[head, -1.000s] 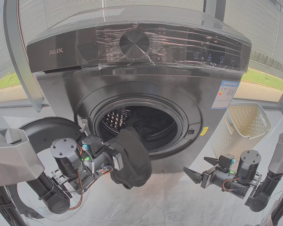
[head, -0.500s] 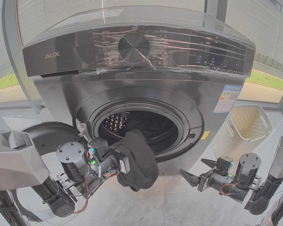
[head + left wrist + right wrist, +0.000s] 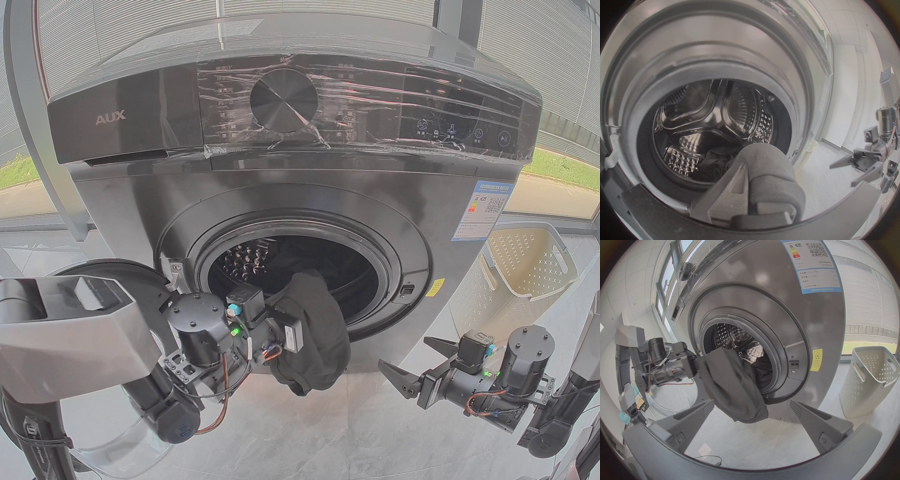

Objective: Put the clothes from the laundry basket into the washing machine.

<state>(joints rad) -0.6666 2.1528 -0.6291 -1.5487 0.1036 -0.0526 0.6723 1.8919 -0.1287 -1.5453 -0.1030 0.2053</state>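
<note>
A dark garment (image 3: 315, 331) hangs in front of the lower rim of the washing machine's (image 3: 300, 181) round opening (image 3: 294, 269), with my left gripper (image 3: 299, 334) shut on it. From the left wrist, the same garment (image 3: 768, 175) bulges over my gripper (image 3: 756, 200), and the steel drum lies just beyond with more dark clothes (image 3: 712, 162) at its bottom. My right gripper (image 3: 406, 356) stands open and holds nothing, low over the floor to the right of the opening. The cream laundry basket (image 3: 522, 262) stands to the right of the machine, with no clothes visible in it.
The machine's round door (image 3: 106, 281) is swung open to the left, behind my left arm. Pale tiled floor (image 3: 362, 425) stretches in front of the machine, between the two arms. Windows and a slanted pillar (image 3: 37, 125) lie behind.
My left arm has carried the dark garment to the right and closer to the drum opening. The head view shifted slightly at first. The right gripper has barely moved.
</note>
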